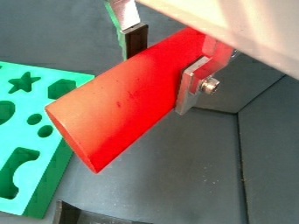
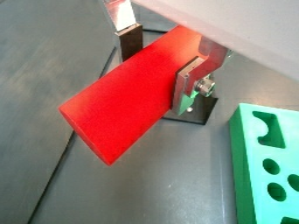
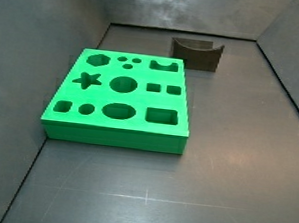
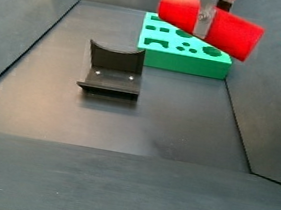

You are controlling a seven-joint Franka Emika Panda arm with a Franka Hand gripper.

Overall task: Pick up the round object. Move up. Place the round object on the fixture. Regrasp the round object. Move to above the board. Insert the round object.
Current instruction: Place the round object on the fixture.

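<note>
High above the floor, the tool (image 2: pixel 163 54) grips the red peg (image 2: pixel 128 98); fixture (image 4: pixel 113 70) placement, regrasp and board (image 3: pixel 122 98) insertion remain.

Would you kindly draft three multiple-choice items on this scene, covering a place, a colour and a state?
1. Where is the round object?
A. Lying on the board
B. Held in the air by the end effector
C. Resting in the fixture's notch

2. What colour is the board?
A. Green
B. Blue
C. Yellow

3. What state is the fixture in?
A. Carrying the round object
B. Tipped over on the board
C. Empty, standing on the floor

Answers:
1 B: in both wrist views the end effector has its fingers clamped on the red cylinder, which a side view shows high above the floor.
2 A: both side views show a bright green slab with cut-out holes.
3 C: its notch holds nothing in either side view, and it stands apart from the board.
</note>
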